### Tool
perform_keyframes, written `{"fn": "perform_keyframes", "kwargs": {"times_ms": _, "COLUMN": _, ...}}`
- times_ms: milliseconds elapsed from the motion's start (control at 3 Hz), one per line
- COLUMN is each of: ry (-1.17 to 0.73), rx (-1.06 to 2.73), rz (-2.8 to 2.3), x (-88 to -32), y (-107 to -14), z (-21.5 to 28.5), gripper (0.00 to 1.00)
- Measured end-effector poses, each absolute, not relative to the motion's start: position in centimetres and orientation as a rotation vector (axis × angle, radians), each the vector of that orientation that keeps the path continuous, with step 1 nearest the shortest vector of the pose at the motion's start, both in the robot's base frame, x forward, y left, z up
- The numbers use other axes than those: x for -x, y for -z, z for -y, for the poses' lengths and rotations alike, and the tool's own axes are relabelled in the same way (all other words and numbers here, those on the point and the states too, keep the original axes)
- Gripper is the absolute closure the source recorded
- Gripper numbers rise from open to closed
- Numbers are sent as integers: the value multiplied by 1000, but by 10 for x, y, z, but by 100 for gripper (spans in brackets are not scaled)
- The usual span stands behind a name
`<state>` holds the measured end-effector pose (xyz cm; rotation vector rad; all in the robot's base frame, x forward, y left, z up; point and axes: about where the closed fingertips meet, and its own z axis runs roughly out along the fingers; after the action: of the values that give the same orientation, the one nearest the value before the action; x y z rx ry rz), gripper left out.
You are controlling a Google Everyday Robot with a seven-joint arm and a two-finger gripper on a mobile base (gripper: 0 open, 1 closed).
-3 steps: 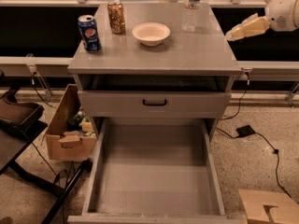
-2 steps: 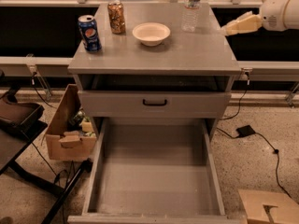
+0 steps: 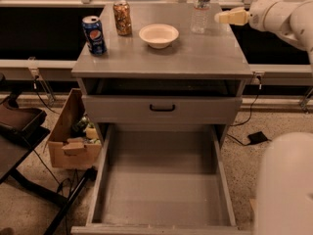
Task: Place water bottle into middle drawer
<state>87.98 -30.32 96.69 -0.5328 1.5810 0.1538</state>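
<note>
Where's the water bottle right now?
In the camera view, the water bottle stands upright at the back edge of the cabinet top, right of the white bowl, with the gripper just to its right.

The white arm reaches in from the upper right, its tool held level, pointing left.
</note>
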Motion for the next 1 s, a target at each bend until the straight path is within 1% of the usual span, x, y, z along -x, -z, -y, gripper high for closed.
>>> {"fn": "perform_keyframes", "kwargs": {"times_ms": 333, "ry": -176, "rx": 474, "rz": -1549, "x": -910, "y": -962, "z": 297, "gripper": 0}}
{"fn": "perform_keyframes", "kwargs": {"times_ms": 1000, "ry": -234, "rx": 436, "rz": -1540, "x": -940, "y": -959, "z": 254, "gripper": 0}}
